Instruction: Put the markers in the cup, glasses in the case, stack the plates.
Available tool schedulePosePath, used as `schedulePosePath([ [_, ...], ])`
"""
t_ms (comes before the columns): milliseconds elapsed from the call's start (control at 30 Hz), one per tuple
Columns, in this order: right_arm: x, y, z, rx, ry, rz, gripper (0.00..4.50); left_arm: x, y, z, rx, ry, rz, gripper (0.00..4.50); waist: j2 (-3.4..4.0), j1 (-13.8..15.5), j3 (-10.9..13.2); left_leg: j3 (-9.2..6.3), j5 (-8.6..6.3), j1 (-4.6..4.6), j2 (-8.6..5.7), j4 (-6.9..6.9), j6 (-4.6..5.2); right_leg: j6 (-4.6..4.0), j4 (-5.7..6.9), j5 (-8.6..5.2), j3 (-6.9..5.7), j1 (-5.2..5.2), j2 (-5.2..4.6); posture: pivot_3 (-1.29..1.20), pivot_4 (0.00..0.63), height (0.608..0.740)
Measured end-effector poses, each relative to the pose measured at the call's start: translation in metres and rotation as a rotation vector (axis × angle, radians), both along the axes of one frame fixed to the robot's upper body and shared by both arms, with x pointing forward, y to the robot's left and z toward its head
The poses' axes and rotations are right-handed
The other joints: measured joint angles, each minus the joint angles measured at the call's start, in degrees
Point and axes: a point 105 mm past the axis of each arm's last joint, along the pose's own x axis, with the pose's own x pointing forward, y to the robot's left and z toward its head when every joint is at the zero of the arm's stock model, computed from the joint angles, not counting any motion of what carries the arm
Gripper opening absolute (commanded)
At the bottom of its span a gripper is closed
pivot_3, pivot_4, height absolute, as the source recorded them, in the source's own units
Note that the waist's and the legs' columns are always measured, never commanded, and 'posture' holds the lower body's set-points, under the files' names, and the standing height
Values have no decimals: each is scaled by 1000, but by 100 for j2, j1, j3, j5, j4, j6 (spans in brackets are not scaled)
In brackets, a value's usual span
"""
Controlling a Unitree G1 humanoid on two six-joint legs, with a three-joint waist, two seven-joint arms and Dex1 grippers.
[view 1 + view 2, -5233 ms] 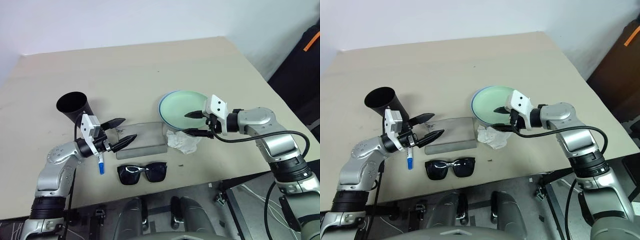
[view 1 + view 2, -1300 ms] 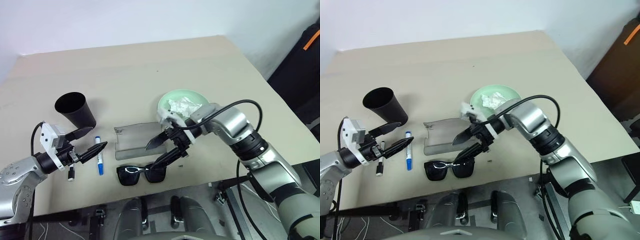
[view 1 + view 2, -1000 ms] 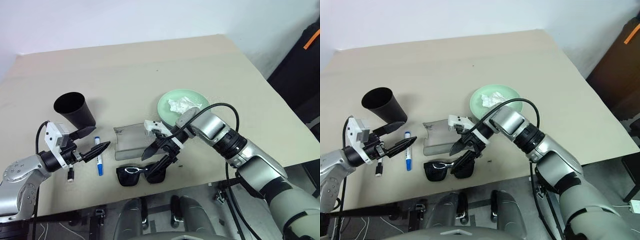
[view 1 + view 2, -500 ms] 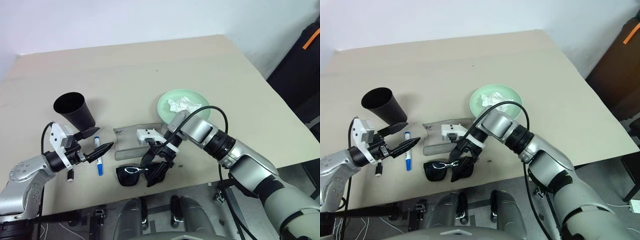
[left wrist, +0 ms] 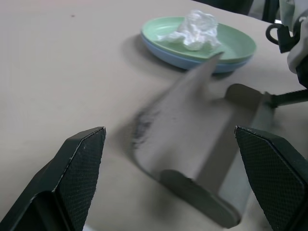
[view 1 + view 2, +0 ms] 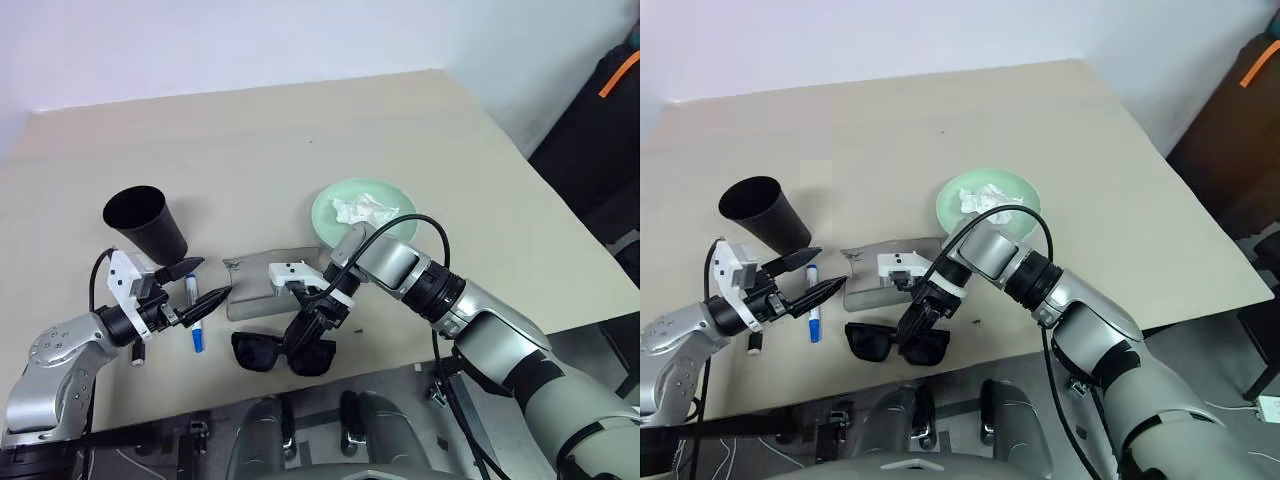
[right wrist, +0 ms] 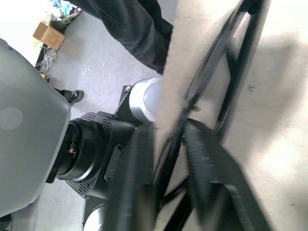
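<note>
My right gripper (image 6: 312, 338) angles down and back toward me — fingers pinched together on the sunglasses (image 6: 283, 352). My left gripper (image 6: 197, 288) points level, fingers (image 5: 77, 166) spread wide.

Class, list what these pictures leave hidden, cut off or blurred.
- Inside of the cup: dark in both eye views, so any contents cannot be told.
- Bridge of the glasses: covered by the right gripper in the eye views; blurred in the right wrist view.
- Blue plate: just an edge shows under the green plate.
- Thin marker: mostly behind the left gripper.
- Case: its mouth is blurred in the left wrist view.
</note>
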Motion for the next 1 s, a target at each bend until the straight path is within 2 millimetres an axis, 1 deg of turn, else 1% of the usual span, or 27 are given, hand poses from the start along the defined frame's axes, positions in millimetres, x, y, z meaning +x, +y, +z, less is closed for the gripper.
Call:
schedulePosePath([
  [67, 1, 0, 1, 3, -4, -11, 17, 0, 0, 0, 0, 1, -1, 4500, 7, 7, 4, -11, 0, -9, 12, -6, 0, 7, -33, 29, -18, -1, 11, 0, 150, 740],
  [100, 2, 0, 1, 4, -6, -14, 17, 0, 0, 0, 0, 1, -1, 4500, 19, 3, 5, -13, -1, -23, 40, -21, 0, 10, -109, 76, -35, 10, 40, 0, 150, 740],
  [133, 2, 0, 1, 5, -8, -14, 17, 0, 0, 0, 0, 1, -2, 4500, 86, -1, -5, -26, -1, -89, 135, -49, 1, 15, -272, 180, -55, 52, 137, 0, 150, 740],
  [167, 3, 0, 2, 8, -10, -15, 17, 0, 0, 0, 2, 0, -2, 4500, 68, 32, -16, -5, 1, -104, 155, -101, 3, 28, -200, 183, -69, 43, 114, 0, 150, 740],
  [200, 3, -1, 3, 9, -10, -16, 17, 1, 0, 0, 1, -1, -2, 4500, 48, 17, -22, 58, 7, -85, 147, -85, 3, 57, -16, 11, -17, 28, 23, 0, 150, 740],
  [233, 3, -2, 4, 12, -13, -15, 17, 0, 1, 0, 1, 0, 0, 4500, 25, 52, -21, 80, 9, -65, 109, -72, -1, 13, 47, -57, 7, -10, -6, 0, 150, 740],
  [267, 4, -4, 7, 21, -13, -15, 17, 0, 1, -1, 2, 2, 1, 4500, 30, 82, -15, 61, 10, -53, 68, -83, -5, 3, 43, -71, 19, -13, -11, 0, 150, 740],
  [333, 8, -9, 15, 45, -17, -33, 17, -1, 3, 0, 2, -1, 7, 4500, 36, 74, -11, 26, 23, -55, 69, -83, -27, -1, 43, -68, 9, 0, 0, 0, 150, 740],
  [367, 12, -12, 24, 67, -26, -41, 17, -1, 5, 1, 2, -4, 17, 4500, 39, 62, -8, 9, 31, -56, 70, -76, -39, -1, 43, -67, 7, 14, 11, 0, 150, 740],
  [467, 23, -12, 54, 135, -96, -47, 17, -2, 11, 3, 12, -14, 35, 4500, 40, 4, -8, 9, 32, -55, 74, -68, -38, 2, 43, -64, 7, 22, 23, 0, 150, 740],
  [567, 29, -8, 73, 179, -143, -27, 17, -5, 15, 1, 13, -4, 48, 4500, 39, 15, -9, 10, 32, -55, 77, -66, -37, 8, 41, -61, 7, 25, 26, 0, 150, 740],
  [633, 36, -7, 76, 187, -159, -36, 17, -7, 18, -1, 13, 1, 60, 4500, 38, 32, -9, 14, 33, -55, 79, -62, -36, 9, 39, -60, 7, 26, 26, 0, 150, 740],
  [733, 52, -6, 80, 198, -220, -47, 17, -10, 26, 1, 17, -4, 91, 4500, 39, 41, -9, 19, 33, -59, 81, -45, -36, 8, 35, -59, 7, 32, 25, 0, 150, 740],
  [800, 58, -4, 81, 206, -257, -35, 17, -12, 31, 1, 19, -3, 107, 4500, 39, 33, -9, 19, 33, -63, 84, -33, -36, 18, 33, -64, 8, 36, 25, 0, 150, 740],
  [900, 67, 1, 78, 205, -312, -14, 17, -14, 34, 1, 24, -1, 120, 4500, 39, 19, -9, 20, 33, -88, 89, -6, -36, 34, 34, -66, 9, 29, 26, 0, 150, 740],
  [1000, 72, 5, 73, 201, -360, 24, 17, -17, 35, 1, 30, 2, 129, 4500, 39, 19, -9, 22, 33, -98, 89, 0, -35, 42, 33, -66, 11, 25, 25, 0, 150, 740],
])
